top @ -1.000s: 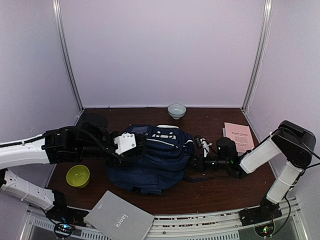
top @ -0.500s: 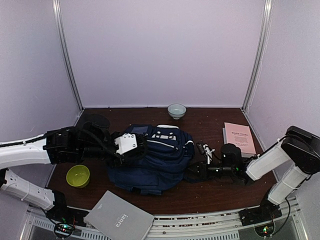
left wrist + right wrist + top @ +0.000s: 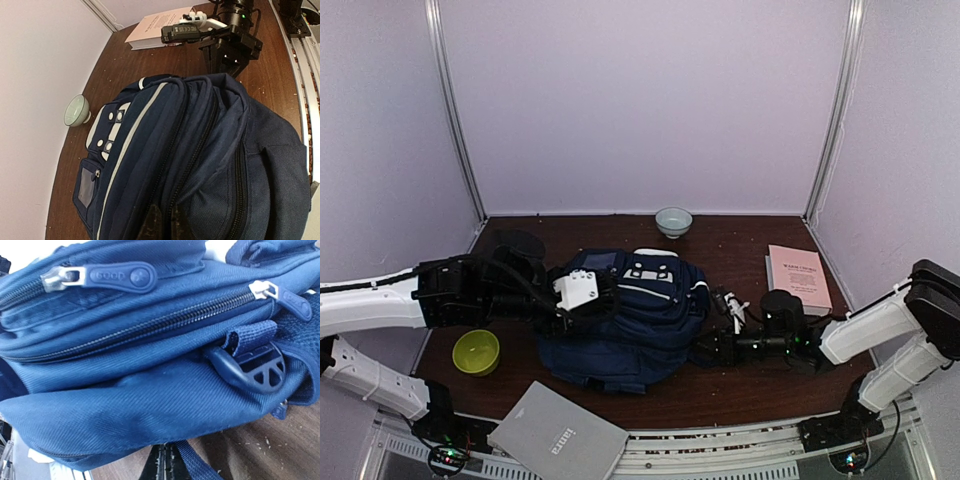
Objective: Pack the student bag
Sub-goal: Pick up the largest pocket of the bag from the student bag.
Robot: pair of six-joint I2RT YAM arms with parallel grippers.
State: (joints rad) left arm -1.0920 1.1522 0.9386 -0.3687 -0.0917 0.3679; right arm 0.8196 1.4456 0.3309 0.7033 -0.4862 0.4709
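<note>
navy student bag (image 3: pixel 630 320) lies between both arms' closed jaws.

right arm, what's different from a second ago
The right arm sank lower, its elbow swinging out right, and its fingers slid toward the near edge along the backpack's right side, shut. The left arm edged slightly right. Backpack, green bowl, white bowl and book stayed put.
</note>
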